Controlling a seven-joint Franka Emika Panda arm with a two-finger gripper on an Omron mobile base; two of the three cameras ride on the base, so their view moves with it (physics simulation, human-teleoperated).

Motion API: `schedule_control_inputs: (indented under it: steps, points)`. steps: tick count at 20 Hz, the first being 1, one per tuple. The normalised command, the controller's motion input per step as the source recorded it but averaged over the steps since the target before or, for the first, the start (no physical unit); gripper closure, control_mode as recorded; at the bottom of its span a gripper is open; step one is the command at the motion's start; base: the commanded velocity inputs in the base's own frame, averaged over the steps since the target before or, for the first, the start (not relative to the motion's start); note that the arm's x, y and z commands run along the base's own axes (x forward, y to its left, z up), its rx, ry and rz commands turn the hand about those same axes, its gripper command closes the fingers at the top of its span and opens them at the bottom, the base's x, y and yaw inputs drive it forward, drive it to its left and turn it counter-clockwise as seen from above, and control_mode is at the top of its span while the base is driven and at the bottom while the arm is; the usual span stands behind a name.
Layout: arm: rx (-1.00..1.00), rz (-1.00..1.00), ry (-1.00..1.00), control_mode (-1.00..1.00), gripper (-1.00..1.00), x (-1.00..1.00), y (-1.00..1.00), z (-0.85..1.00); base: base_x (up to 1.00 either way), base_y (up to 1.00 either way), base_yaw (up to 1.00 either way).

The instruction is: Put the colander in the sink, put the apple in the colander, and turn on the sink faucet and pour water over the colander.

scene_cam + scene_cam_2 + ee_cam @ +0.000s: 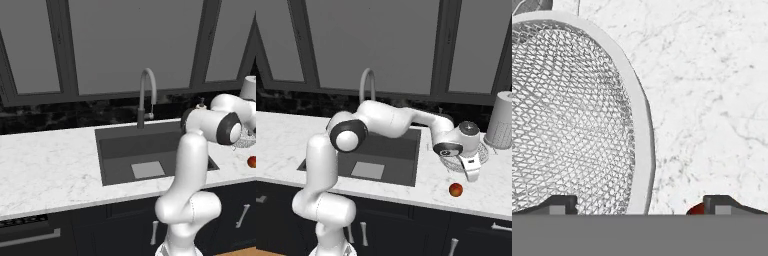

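Note:
The colander [572, 115], a round white-silver mesh bowl, sits on the marble counter right of the sink [406, 165]. My gripper [472, 173] hangs open just above its near rim. In the hand view the gripper [641, 206] straddles that rim, with one fingertip [559, 204] over the mesh and the other over bare counter. The small red apple [456, 189] lies on the counter in front of the colander [482, 154], a sliver of it beside my right fingertip. The colander [245, 139] peeks out behind my arm. The sink faucet [368, 82] stands behind the dark sink [120, 150]; no water runs.
A tall pale cylindrical container [502, 120] stands on the counter behind the colander at the far right. A small soap bottle [201, 103] is at the sink's back right corner. Dark windows and a black backsplash close off the back; the counter's front edge lies just below the apple.

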Motion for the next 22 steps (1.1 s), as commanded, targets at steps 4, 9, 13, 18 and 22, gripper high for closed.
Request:
schedule_control_inputs:
  steps: [4,9,13,18,22]
  points:
    - [0.05,0.0,-0.17,-1.0,-1.0,0.39,-0.21,-0.05,0.0,0.0,0.0]
    - [0.03,0.0,-0.06,-1.0,-1.0,0.44,-0.06,-0.17,0.0,0.0,0.0]
    - [0.0,0.0,0.0,-1.0,1.0,0.44,0.01,-0.47,0.0,0.0,0.0]
    - [0.0,-0.01,-0.02,-1.0,1.0,0.21,0.27,-0.41,0.0,0.0,0.0]
    - [0.03,-0.01,0.03,-1.0,1.0,0.0,0.66,-0.31,0.0,0.0,0.0]
